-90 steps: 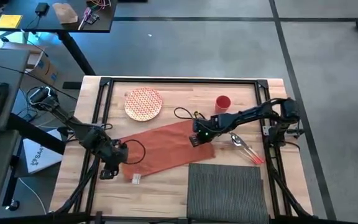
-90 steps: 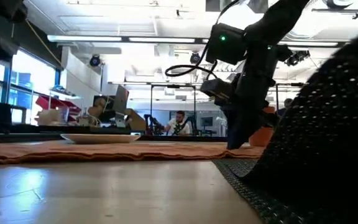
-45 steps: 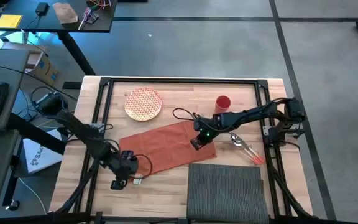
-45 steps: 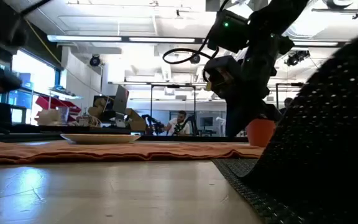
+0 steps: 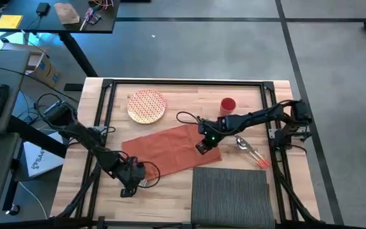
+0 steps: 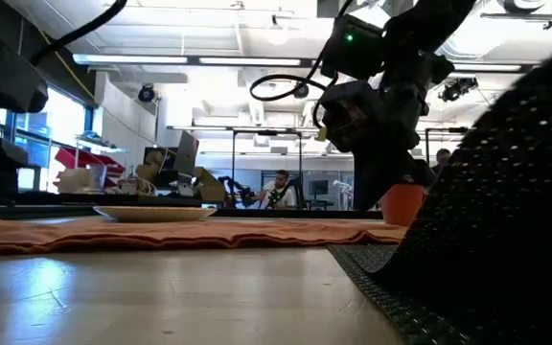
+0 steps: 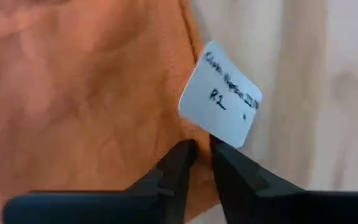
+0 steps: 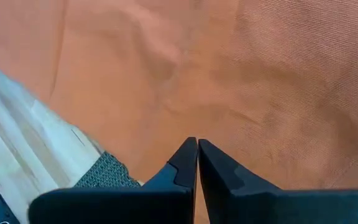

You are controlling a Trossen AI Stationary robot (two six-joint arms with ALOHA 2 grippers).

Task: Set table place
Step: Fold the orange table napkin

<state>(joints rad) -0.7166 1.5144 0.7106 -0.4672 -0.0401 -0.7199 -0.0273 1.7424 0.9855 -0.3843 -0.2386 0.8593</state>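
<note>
While both arms sit low over the large light wooden plank table with its black metal rail frame, only the left gripper has a corner of the wide orange fabric cloth spread across the middle

Left gripper is at the cloth's near-left corner; in the left wrist view its fingers are nearly together, pinching the cloth edge just below a small white paper tag with handwriting on it. Tag lies partly on the cloth, partly over bare wood

Right gripper is at the cloth's near-right corner; right wrist view shows the tips pressed together on the orange fabric, a bit of grey ribbed mat showing just beside them

Dark grey ribbed rectangular placemat lies flat at the near edge of the table, right of centre, its far-left corner touching or slightly under the cloth's corner — can't tell which. Nothing sits on it. In the low view it fills the right foreground

Round red-patterned plate is at the far side left of centre, just beyond the cloth, nothing on it that I can see. Red cup stands far-right of centre, contents not visible. Metal spoon and other cutlery with red handles lie on bare wood right of the cloth, between the right gripper and the right rail

Low view: the plate shows behind the cloth ridge, the cup behind the right arm, a person seated far back in the room
</note>
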